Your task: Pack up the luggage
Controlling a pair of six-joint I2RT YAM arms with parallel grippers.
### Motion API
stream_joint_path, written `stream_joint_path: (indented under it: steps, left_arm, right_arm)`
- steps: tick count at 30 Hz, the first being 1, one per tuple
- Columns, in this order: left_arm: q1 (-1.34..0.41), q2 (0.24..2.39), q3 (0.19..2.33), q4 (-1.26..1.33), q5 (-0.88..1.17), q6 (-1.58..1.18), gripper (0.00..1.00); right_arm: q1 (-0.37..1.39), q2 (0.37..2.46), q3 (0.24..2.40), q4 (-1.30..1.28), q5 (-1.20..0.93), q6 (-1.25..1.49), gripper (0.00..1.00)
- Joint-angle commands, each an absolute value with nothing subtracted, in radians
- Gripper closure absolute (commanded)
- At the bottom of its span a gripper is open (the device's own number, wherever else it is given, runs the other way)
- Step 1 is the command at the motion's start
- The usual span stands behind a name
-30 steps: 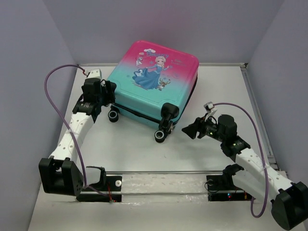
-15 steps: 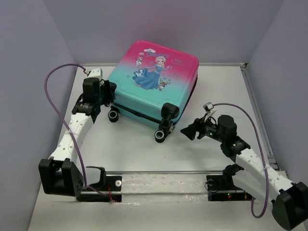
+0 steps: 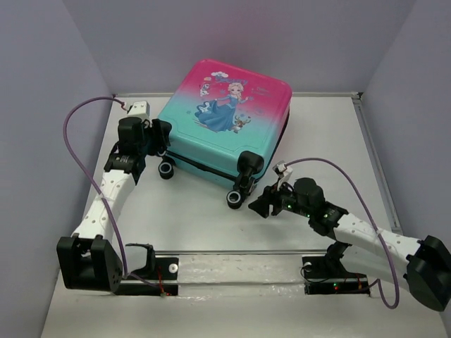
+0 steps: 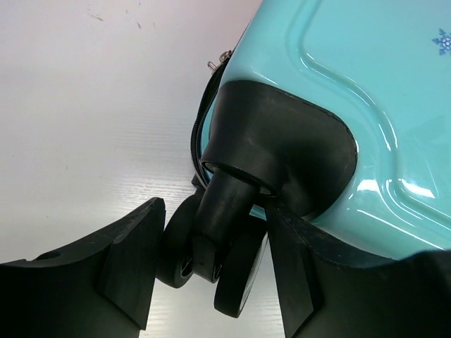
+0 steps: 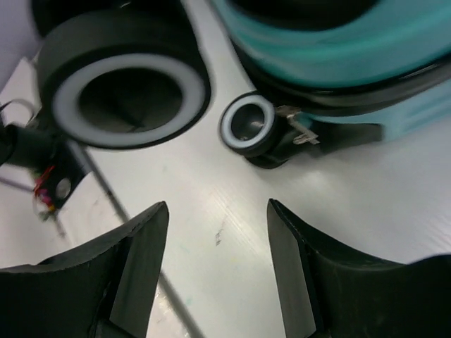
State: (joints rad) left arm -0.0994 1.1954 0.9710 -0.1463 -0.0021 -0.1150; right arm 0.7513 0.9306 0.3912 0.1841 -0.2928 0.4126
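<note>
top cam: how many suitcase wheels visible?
2. One at the luggage's near-left corner, beside the left gripper; one at the near-right corner, ahead of the right gripper. Others may be hidden.

High rear view downward; both wrist views low, close on luggage (image 3: pixel 224 120) wheels (image 4: pixel 211 264)

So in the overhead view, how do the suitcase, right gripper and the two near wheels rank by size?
1. Suitcase, by far the largest.
2. Right gripper.
3. Left wheel and right wheel: they look alike, so I won't rank them.
</note>
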Motion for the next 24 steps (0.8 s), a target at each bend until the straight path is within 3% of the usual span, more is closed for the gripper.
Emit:
stream_joint_path:
  steps: [1, 12, 15, 18, 19, 21, 24]
  left_arm:
    - [-0.123, 1.144, 0.905, -0.167, 0.158, -0.195, 0.94]
    - [-0.179, 1.069, 0.865, -0.135, 0.265, -0.247, 0.94]
    - [-0.198, 1.066, 0.862, -0.132, 0.287, -0.255, 0.94]
    - [-0.213, 1.057, 0.854, -0.129, 0.285, -0.256, 0.94]
    - [-0.221, 1.052, 0.853, -0.129, 0.287, -0.258, 0.94]
    - [-0.23, 1.043, 0.842, -0.12, 0.298, -0.265, 0.94]
    - [-0.244, 1.032, 0.827, -0.095, 0.33, -0.288, 0.94]
  right_arm:
    - [0.753, 0.963, 0.344, 0.447, -0.025, 0.434, 0.37]
    - [0.753, 1.135, 0.38, 0.595, 0.175, 0.342, 0.37]
    - [0.753, 1.195, 0.393, 0.663, 0.189, 0.327, 0.43]
    - [0.744, 1.219, 0.364, 0.771, 0.233, 0.343, 0.63]
    - [0.744, 1.218, 0.351, 0.799, 0.264, 0.354, 0.77]
    - [0.744, 1.218, 0.292, 0.92, 0.281, 0.371, 0.9]
    - [0.77, 1.216, 0.255, 1.011, 0.291, 0.397, 0.93]
